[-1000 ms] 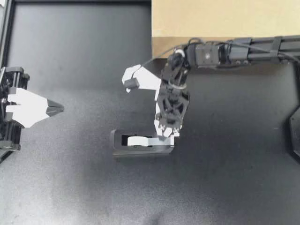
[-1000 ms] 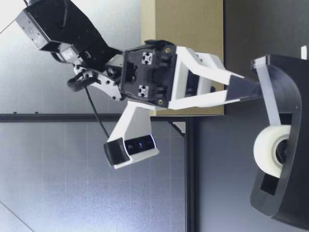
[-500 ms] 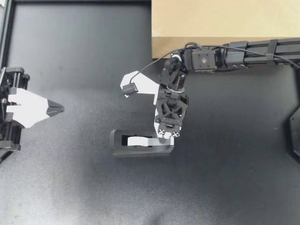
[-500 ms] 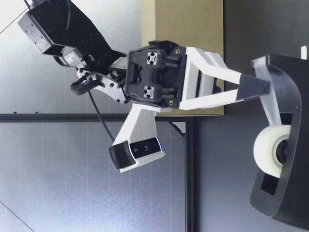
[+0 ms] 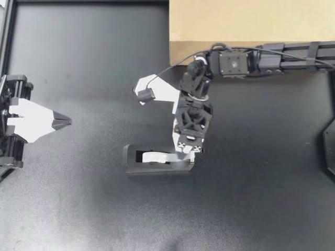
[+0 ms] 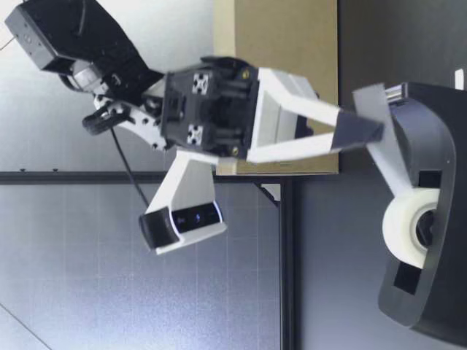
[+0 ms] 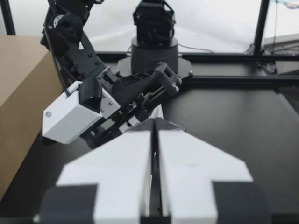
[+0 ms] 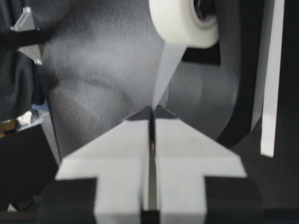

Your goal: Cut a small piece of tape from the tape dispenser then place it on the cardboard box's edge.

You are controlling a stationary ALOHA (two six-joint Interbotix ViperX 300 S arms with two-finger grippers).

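Observation:
My right gripper (image 5: 183,152) points down over the black tape dispenser (image 5: 133,158), which stands mid-table with its white tape roll (image 5: 153,157). In the low view my right gripper (image 6: 371,131) is shut on the free end of the tape strip (image 6: 385,164), which runs taut from the roll (image 6: 408,226) up above the dispenser (image 6: 434,292). The right wrist view shows its fingertips (image 8: 152,112) pressed together on the strip (image 8: 164,70) just below the roll (image 8: 184,18). My left gripper (image 5: 65,121) rests shut and empty at the table's left side. The cardboard box (image 5: 251,21) sits at the back.
The box (image 6: 277,73) stands behind the right arm, its near edge under the arm's forearm (image 5: 282,55). From the left wrist, the right arm's wrist camera (image 7: 74,114) and the box (image 7: 18,93) lie ahead of my left gripper (image 7: 154,123). A dark base (image 5: 330,146) sits at the right edge.
My right gripper has closed on the tape's free end and begun to lift it off the dispenser. The left arm has stayed still.

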